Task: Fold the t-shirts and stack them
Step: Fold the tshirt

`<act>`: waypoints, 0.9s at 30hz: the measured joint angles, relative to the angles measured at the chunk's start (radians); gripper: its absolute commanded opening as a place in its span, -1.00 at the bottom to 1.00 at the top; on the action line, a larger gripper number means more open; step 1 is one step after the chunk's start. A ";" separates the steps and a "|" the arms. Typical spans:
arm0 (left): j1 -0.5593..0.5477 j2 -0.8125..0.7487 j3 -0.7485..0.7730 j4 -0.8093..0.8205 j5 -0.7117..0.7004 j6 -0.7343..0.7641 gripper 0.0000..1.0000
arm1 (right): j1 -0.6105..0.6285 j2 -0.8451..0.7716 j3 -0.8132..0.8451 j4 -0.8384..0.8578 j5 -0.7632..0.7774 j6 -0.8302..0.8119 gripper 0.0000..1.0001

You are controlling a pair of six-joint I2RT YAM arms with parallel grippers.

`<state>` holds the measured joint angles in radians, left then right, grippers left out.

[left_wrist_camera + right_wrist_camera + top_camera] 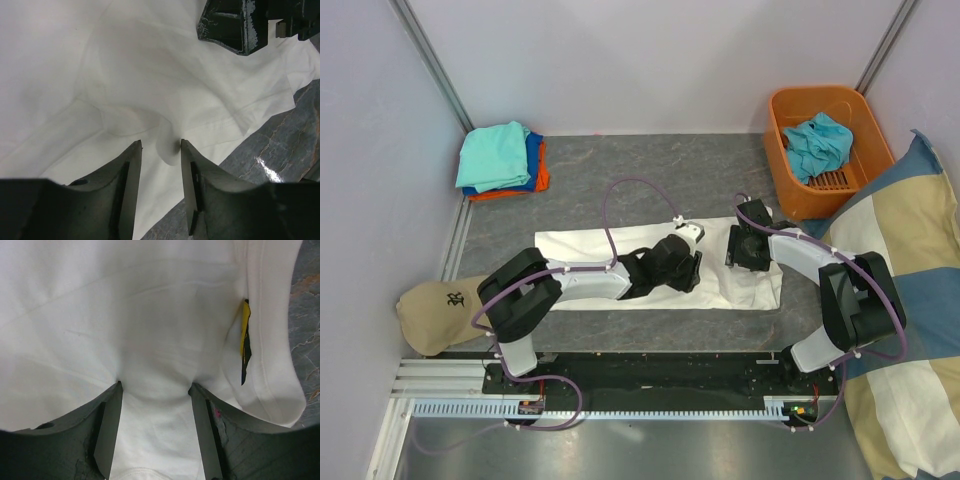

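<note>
Nearest to us, beside the arm bases, a tan cap (435,315) lies at the left edge of the table (620,170) and a big blue-and-cream checked cushion (910,300) leans in at the right. Just beyond the bases the white t-shirt (580,255) lies spread in a long band across the grey marbled top, and both grippers are down on its right half, close to each other. The left gripper (690,265) sits on the cloth near the shirt's middle. In its wrist view the left gripper (161,145) has its jaws partly apart, and a small ridge of the white t-shirt (100,75) rises between them against one finger. We cannot tell whether that ridge is pinched or only touched. The right gripper (235,25) shows at the top of that same view, over the shirt. From above, the right gripper (742,255) stands near the shirt's right end. Its own camera shows the right gripper (155,387) released, jaws wide and pressed onto the white t-shirt (125,305), which bulges a little between them, with a yellow-and-black tag (245,340) by a hemmed edge. Farther back, well apart from both grippers, an orange basket (782,150) at the right holds a crumpled teal t-shirt (818,143). In the far left corner a folded teal t-shirt (495,155) lies on a blue t-shirt (532,165) and an orange t-shirt (510,192).
</note>
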<state>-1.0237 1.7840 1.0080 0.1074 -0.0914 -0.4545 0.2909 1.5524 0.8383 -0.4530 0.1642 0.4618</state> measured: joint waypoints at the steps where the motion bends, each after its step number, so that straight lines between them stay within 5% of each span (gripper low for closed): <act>1: -0.002 0.001 0.000 0.000 0.001 0.000 -0.14 | 0.000 0.000 0.000 0.000 0.000 0.000 0.31; 6: -0.006 0.001 0.000 0.001 0.018 -0.001 -0.15 | 0.000 0.002 0.000 0.000 0.002 0.000 0.31; 10: -0.006 0.001 0.000 0.002 0.026 -0.008 -0.54 | 0.002 0.004 0.001 0.000 0.003 0.000 0.31; 18: -0.013 0.001 -0.040 0.034 0.046 -0.024 -0.72 | 0.002 0.009 0.006 -0.003 0.004 0.000 0.31; 21: -0.013 0.006 -0.053 0.039 0.045 -0.030 -0.96 | 0.002 0.011 0.008 -0.004 0.004 0.000 0.32; 27: -0.013 0.011 -0.053 0.043 0.047 -0.035 -0.96 | 0.002 0.013 0.009 -0.005 0.004 -0.003 0.32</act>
<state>-1.0367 1.7950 0.9546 0.1501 -0.0444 -0.4892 0.2928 1.5650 0.8471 -0.4576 0.1684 0.4587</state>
